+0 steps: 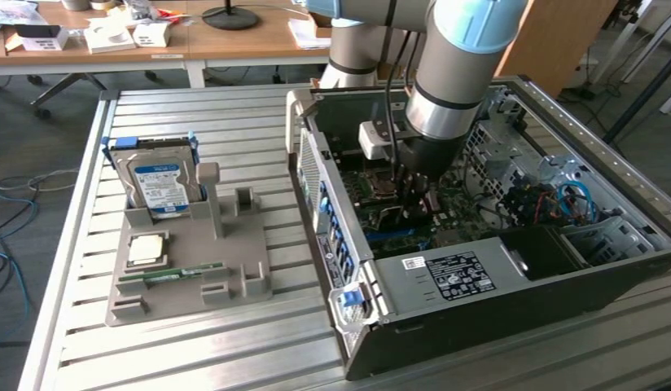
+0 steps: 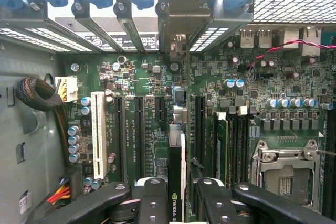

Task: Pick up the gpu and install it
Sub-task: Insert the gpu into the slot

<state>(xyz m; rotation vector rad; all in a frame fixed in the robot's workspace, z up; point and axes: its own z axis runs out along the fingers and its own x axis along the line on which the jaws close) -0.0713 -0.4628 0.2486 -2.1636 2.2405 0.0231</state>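
Gpu (image 2: pixel 177 182), thin dark card edge-on, apparently clamped in tool (image 2: pixel 177 203).

A metal work table (image 1: pixel 205 114) with long ribbed aluminium slats fills the foreground. Behind the table, along its far edge, stand wooden desks (image 1: pixel 248 41) with pale legs. On the desks sit white boxes (image 1: pixel 107 37) and, further toward the exterior view's right, a black round lamp base (image 1: pixel 229 16). A brown wooden panel (image 1: pixel 553 37) stands beyond the table's far corner on the exterior view's right. The floor (image 1: pixel 37 138) beside the table, on the exterior view's left, is dark grey, with blue and grey cables (image 1: pixel 4 212) lying loose across it. The light is even and soft.
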